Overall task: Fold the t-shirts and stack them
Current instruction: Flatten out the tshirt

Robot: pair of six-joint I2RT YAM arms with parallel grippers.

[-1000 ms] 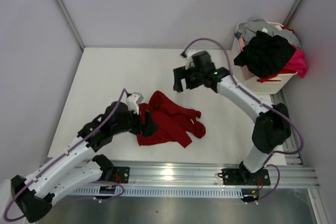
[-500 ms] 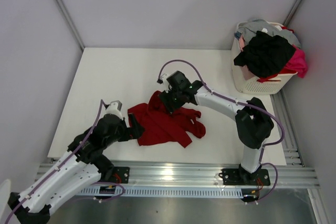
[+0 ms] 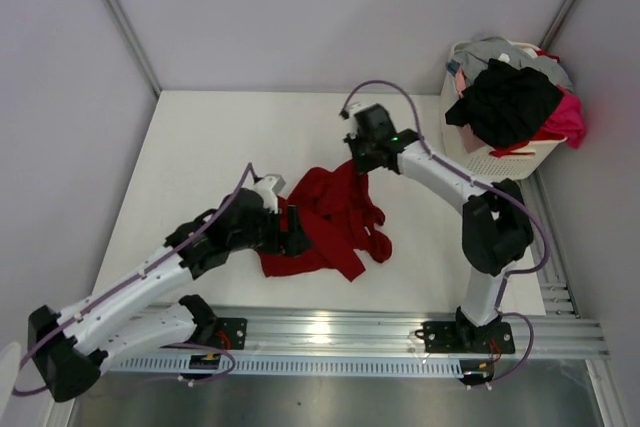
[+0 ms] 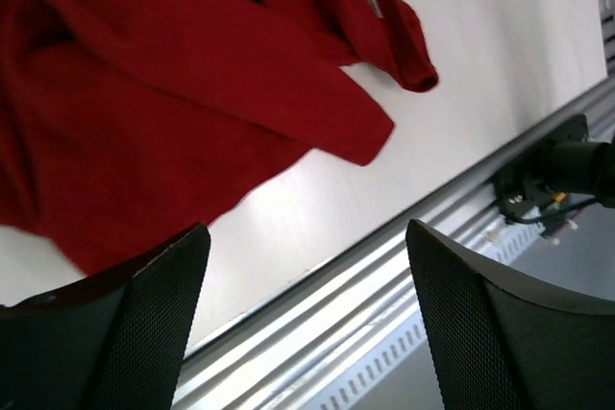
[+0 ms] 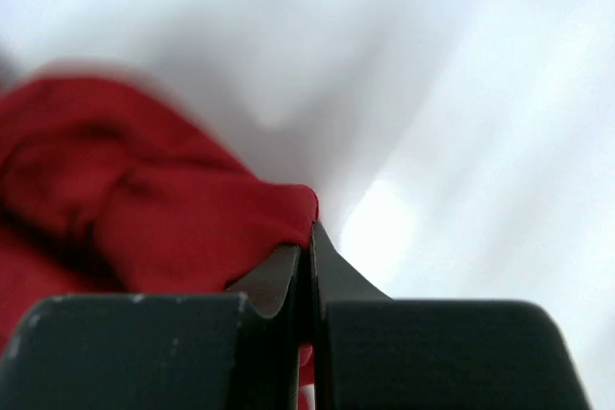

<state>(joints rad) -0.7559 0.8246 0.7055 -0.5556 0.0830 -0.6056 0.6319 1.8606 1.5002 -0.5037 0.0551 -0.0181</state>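
A dark red t-shirt (image 3: 335, 222) lies crumpled on the white table (image 3: 200, 147), its upper part pulled up into a peak. My right gripper (image 3: 358, 163) is shut on that peak; in the right wrist view a fold of the red t-shirt (image 5: 154, 199) is pinched between the closed fingertips of the right gripper (image 5: 307, 237). My left gripper (image 3: 297, 232) hovers over the shirt's left part. In the left wrist view the left gripper (image 4: 307, 309) stands open with nothing between its fingers, and the red t-shirt (image 4: 163, 93) spreads beyond them.
A white laundry basket (image 3: 490, 159) stands at the back right, holding black (image 3: 505, 102), pink (image 3: 570, 125) and grey (image 3: 490, 47) t-shirts. The table's front edge and a metal rail (image 4: 384, 276) run just below the left gripper.
The right gripper dropped onto the shirt's upper edge, shut on it and drew it up toward the back right. The left gripper swung left, then back right over the shirt.
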